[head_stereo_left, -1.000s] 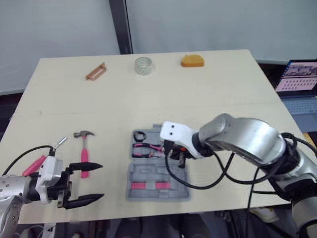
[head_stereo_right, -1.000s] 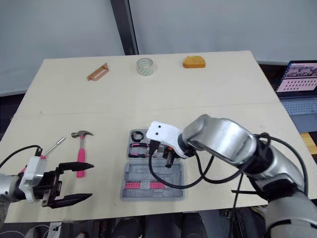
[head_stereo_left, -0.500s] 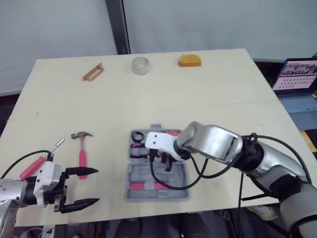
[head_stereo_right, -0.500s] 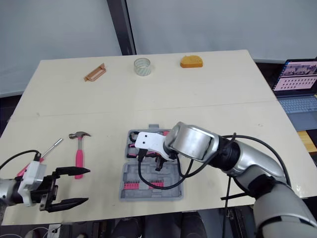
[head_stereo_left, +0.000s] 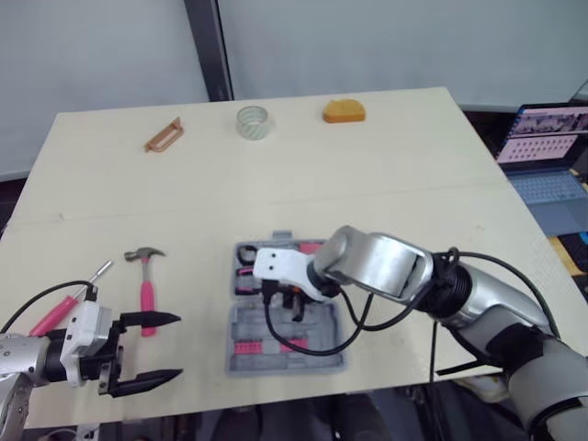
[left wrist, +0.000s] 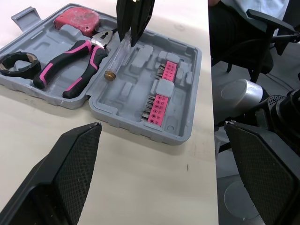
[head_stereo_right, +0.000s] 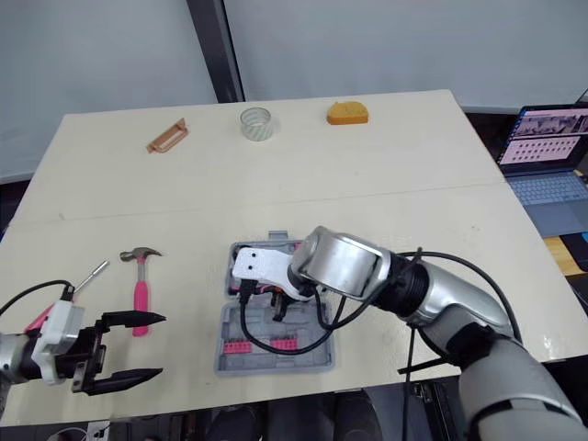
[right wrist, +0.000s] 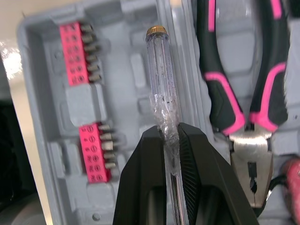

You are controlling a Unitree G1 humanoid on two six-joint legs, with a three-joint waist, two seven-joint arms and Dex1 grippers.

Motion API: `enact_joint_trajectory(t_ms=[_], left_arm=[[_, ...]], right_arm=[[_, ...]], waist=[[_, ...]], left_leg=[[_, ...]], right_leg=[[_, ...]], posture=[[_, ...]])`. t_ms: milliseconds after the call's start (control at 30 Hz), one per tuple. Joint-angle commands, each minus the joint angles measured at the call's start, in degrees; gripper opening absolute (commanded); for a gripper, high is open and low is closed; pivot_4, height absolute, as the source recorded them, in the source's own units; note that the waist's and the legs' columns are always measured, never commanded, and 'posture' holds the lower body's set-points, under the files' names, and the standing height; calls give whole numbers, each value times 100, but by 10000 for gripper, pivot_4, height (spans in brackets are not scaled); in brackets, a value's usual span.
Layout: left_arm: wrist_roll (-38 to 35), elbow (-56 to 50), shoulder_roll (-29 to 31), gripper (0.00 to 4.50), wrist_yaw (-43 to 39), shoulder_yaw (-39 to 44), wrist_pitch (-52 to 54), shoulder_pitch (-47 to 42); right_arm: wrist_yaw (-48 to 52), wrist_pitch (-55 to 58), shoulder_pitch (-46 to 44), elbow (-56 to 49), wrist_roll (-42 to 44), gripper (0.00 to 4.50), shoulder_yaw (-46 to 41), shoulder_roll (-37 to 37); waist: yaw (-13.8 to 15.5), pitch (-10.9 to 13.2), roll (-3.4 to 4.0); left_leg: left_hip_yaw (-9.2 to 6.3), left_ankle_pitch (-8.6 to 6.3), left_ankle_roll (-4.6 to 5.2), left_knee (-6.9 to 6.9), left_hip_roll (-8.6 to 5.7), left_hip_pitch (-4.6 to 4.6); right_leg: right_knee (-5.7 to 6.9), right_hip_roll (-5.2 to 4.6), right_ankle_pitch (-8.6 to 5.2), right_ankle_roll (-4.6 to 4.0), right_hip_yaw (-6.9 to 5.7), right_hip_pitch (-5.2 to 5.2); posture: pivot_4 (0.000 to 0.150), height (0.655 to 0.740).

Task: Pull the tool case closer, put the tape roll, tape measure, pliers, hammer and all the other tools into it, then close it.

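Right gripper (right wrist: pixel 169 133) clamps a clear, brass-capped screwdriver (right wrist: pixel 161 70) over the open grey case (left wrist: pixel 180 126). Left gripper (head_stereo_left: pixel 179 346) has its fingers apart.

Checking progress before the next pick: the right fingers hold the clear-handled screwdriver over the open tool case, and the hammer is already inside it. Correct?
No. The hammer lies on the table near the open left fingers, outside the tool case, as the left eye view shows. The right fingers do hold the clear-handled screwdriver over the open case.
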Motion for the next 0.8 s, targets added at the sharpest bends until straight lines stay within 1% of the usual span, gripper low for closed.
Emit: enact_joint_trajectory(t_ms=[33,133,367,567,800], left_arm=[[-138,-135,61,45000,-45,129,72,-10],[-139,-150,99,45000,-94,140,127,-13],[-111,-141,142,45000,-101,113,193,-114],[-49,-166,161,45000,-140,89,145,-102],[-56,-313,94,45000,-7,68,189,-77]], right_arm=[[31,177,-82,-345,100,217,-288,105],[-41,301,-1,-395,97,217,-260,246],[-236,78,185,100,-186,217,17,564],[-256,-112,210,418,-443,217,195,644],[-200,-170,218,490,-530,217,277,656]], waist=[[3,0,-1],[0,-1,-1],[-5,-2,-3],[-7,-2,-3],[-9,-2,-3]], left_leg=[[0,0,0,0,0,0],[0,0,0,0,0,0],[0,0,0,0,0,1],[0,0,0,1,0,1],[0,0,-1,1,1,1]], right_leg=[[0,0,0,0,0,0],[1,0,0,0,0,0],[3,0,0,0,-1,0],[5,0,0,0,-2,-1],[5,0,0,0,-4,-1]], posture=[[1500,7400],[1500,7400],[1500,7400],[1500,7400],[1500,7400]])
